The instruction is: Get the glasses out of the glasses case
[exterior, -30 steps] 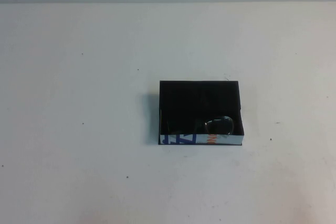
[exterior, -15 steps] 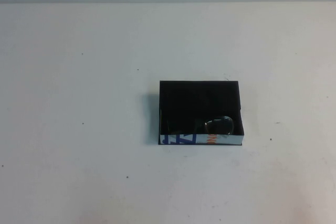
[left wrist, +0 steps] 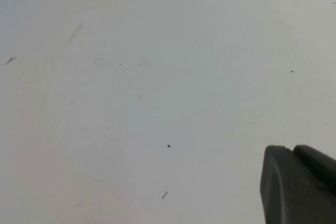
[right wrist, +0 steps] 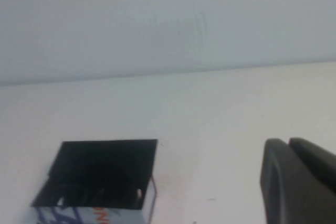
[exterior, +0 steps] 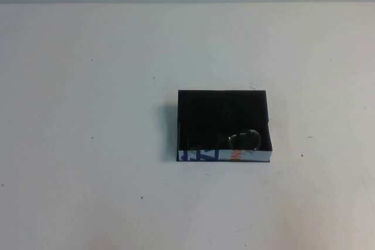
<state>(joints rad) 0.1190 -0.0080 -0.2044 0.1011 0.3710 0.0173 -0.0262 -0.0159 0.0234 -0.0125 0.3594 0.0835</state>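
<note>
The glasses case (exterior: pixel 222 112) is a shallow black box, open on top, with a white front edge (exterior: pixel 224 156) printed in blue and orange. It sits right of the table's middle. The dark glasses (exterior: pixel 244 140) lie inside along the front wall; a greyish lens shows at the front right. The case also shows in the right wrist view (right wrist: pixel 102 174). Neither gripper shows in the high view. My left gripper (left wrist: pixel 292 149) is shut over bare table. My right gripper (right wrist: pixel 287 141) is shut, to the right of the case and apart from it.
The white table (exterior: pixel 88 144) has a few small dark specks. A pale wall (right wrist: pixel 168 19) rises behind the table's far edge.
</note>
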